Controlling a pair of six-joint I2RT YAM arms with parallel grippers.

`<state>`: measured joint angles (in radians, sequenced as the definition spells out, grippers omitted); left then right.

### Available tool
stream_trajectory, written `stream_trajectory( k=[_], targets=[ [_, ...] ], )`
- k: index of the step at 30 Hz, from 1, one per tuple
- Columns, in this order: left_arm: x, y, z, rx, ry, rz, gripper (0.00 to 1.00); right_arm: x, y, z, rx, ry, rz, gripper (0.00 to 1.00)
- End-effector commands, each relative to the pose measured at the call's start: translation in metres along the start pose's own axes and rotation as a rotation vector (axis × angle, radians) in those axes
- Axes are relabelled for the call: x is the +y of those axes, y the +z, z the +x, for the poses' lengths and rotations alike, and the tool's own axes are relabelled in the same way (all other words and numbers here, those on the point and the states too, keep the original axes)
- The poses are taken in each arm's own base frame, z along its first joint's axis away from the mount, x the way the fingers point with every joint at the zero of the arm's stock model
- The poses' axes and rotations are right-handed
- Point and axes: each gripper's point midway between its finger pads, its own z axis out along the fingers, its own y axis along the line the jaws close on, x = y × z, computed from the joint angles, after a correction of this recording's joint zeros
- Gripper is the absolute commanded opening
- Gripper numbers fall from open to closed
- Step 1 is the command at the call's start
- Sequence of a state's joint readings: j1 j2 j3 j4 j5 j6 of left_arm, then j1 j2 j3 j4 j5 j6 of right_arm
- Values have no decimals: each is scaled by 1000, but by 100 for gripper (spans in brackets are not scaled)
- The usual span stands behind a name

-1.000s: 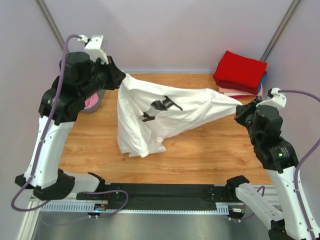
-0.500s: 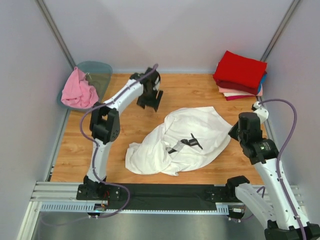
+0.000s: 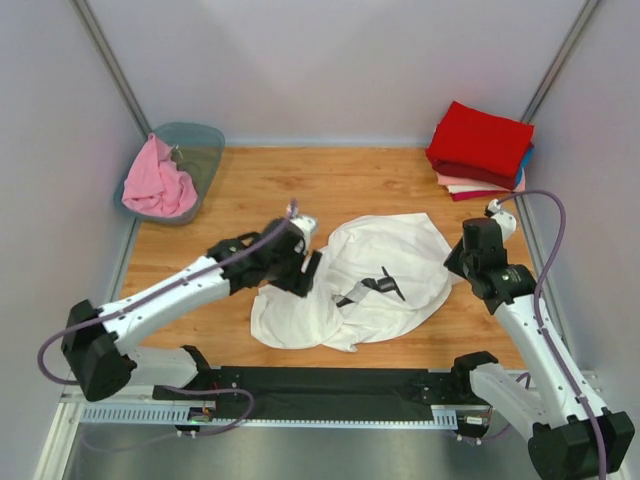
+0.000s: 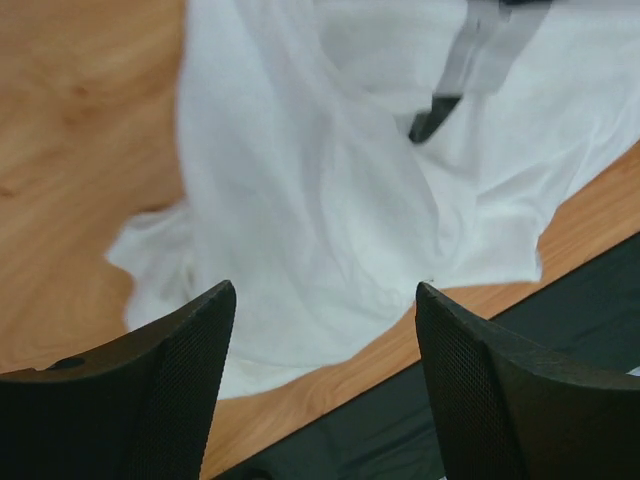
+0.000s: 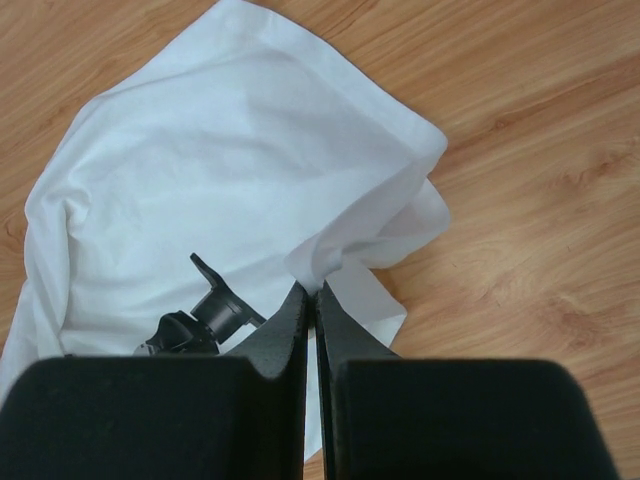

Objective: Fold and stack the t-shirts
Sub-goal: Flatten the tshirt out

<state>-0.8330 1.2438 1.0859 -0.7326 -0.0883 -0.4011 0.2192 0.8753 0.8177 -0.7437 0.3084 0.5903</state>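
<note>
Over the left edge of the white shirt (image 3: 400, 250) hangs the left gripper (image 3: 312, 272), jaws spread wide with nothing between them; its wrist view looks down past both fingers (image 4: 180, 380) onto rumpled white cloth; at the shirt's right edge the right gripper (image 3: 452, 264) is closed tight, and its wrist view shows a small peak of the shirt's hem pinched at the fingertips (image 5: 312, 290). The shirt itself lies crumpled and unfolded on the table (image 3: 300, 185), bunched into ridges, with a dark print (image 3: 375, 285) showing near its middle; its near edge lies just short of the black strip (image 3: 330, 380) along the table's front. Well beyond the shirt's far right corner sits a stack (image 3: 480, 165) of folded shirts, the red shirt (image 3: 482, 135) on top, blue and pale peach edges showing beneath; well off from the shirt's far left corner stands the tub (image 3: 205, 150), with the pink shirt (image 3: 155, 185) heaped in it and spilling over its left rim.
</note>
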Motion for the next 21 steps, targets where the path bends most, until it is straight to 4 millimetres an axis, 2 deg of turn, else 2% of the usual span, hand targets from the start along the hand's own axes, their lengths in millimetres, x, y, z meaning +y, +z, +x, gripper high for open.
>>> stream_trajectory(
  k=[1,3,7,11,14,21],
  targets=[
    [-47,30,32,26,10,114,80,8,4,-8,-36,27,-34,1],
    [-53,39,41,32,17,112,82,8,6,-5,-31,24,-36,1],
    [-67,52,46,34,32,122,82,4,8,0,-18,10,-21,0],
    [-80,58,46,47,77,124,81,0,7,0,-25,4,-12,0],
    [-85,68,57,90,104,106,78,1,7,0,-25,3,-12,1],
    [-80,83,79,169,103,37,71,-2,10,1,-22,-5,1,0]
  ],
)
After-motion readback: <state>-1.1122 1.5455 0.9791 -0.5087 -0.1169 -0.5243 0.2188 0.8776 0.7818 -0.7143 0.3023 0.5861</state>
